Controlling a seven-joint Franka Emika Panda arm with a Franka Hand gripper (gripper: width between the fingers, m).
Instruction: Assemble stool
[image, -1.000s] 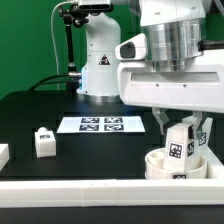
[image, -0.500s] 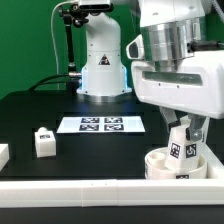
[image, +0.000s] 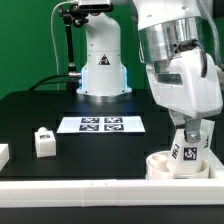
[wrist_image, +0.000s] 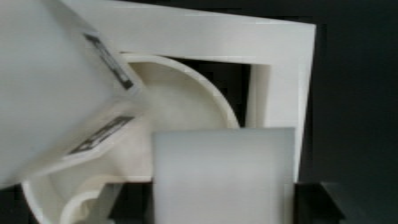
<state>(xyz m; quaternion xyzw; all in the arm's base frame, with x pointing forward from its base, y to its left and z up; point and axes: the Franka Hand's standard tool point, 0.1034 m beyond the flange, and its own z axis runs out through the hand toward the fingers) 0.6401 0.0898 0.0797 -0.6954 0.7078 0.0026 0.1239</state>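
**Item 1: gripper** (image: 191, 134). 1 arm, 2 fingers, low at the exterior view's right. The jaws are about half open, clamped on the upper part of a stool leg.

**Item 2: held leg** (image: 187, 151). Short white block with its tag facing the camera. Its lower end is inside the outline of the seat, touching it or just above it; the pictures do not settle which. Its long axis is near upright with a slight lean, matching the tilt of the wrist. In the wrist view the held leg (wrist_image: 68, 100) is at the bottom of the picture, between the fingers.

**Item 3: seat** (image: 158, 166). Squat white disc on the bench (image: 30, 112) at the exterior view's lower right, just beside the border rail (image: 90, 190). It lies directly below the gripper, so the approach line is straight down, slightly off the leg's long axis. In the wrist view the curved rim of the seat (wrist_image: 199, 100) runs just beside the leg.

**Item 4: spare leg** (image: 43, 142). 1 tagged block standing on the bench, well apart toward the exterior view's left.

**Item 5: marker board** (image: 100, 124). Flat on the bench, between the spare leg and the gripper.

**Assessment.** The step in hand looks like seating this leg in the seat. The next move likely depends on bringing the leg's axis square to the seat's face. A lean carried into the socket could jam it.
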